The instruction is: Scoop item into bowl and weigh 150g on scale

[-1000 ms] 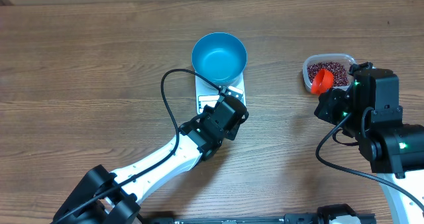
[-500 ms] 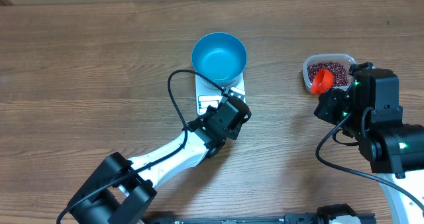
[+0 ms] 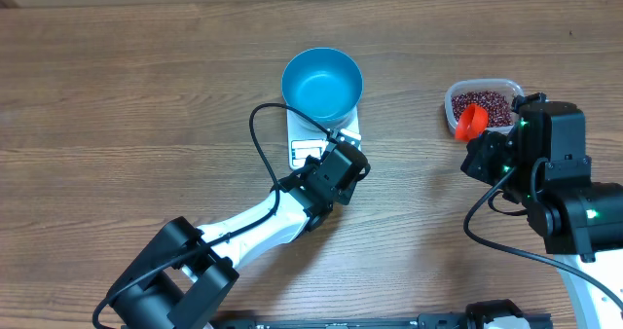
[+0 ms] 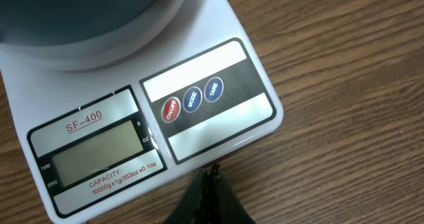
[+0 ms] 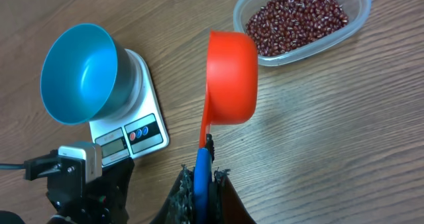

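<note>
Now, L gripper, pinched closed & empty, has barely shifted at scale btn edge. Display is blank, so you likely press ON next. R gripper clamps orange scoop; beans in tub, bowl on scale.

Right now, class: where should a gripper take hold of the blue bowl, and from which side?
The rim of the blue bowl, from above: it sits upright and empty on the scale, likely too wide to span, so one finger inside, one outside.
</note>
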You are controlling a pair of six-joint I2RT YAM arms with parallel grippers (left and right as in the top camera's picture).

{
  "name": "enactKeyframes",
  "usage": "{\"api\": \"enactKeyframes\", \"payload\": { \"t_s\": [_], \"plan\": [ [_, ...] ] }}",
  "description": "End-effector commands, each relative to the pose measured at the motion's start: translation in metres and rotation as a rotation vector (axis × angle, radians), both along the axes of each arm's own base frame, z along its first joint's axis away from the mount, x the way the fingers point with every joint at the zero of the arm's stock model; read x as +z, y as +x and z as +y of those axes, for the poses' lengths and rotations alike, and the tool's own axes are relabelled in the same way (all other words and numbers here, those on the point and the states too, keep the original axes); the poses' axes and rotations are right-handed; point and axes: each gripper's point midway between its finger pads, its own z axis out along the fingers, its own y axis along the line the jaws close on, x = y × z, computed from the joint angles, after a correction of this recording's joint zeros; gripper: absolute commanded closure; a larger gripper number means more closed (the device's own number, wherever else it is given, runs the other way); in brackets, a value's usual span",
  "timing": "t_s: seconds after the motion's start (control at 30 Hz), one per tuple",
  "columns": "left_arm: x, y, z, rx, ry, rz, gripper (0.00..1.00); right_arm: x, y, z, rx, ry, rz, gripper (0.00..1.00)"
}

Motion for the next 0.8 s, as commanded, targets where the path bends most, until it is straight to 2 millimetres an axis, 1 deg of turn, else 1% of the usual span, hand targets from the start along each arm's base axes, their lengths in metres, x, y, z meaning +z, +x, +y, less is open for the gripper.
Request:
{"api": "enactKeyframes", "payload": {
  "t_s": [0.0, 0.2, 0.33, 0.57, 0.77],
  "plan": [
    [-0.001, 0.006, 0.005, -0.001, 0.021, -0.022, 0.96, 0.013, 0.001, 0.002, 0.009, 0.005, -0.034, 0.96],
    [0.003, 0.02, 0.011, 0.037, -0.014, -0.035, 0.96, 0.013, 0.001, 0.002, 0.009, 0.005, -0.034, 0.96],
    [0.0, 0.027, 0.017, 0.067, -0.044, -0.022, 0.96, 0.013, 0.001, 0.002, 0.009, 0.005, -0.034, 0.96],
    [-0.002, 0.028, 0.013, 0.046, -0.043, -0.027, 0.96, 0.013, 0.002, 0.002, 0.009, 0.005, -0.038, 0.96],
    [-0.019, 0.032, 0.01, 0.029, -0.024, -0.027, 0.96, 0.013, 0.002, 0.002, 0.009, 0.005, -0.038, 0.96]
  ]
}}
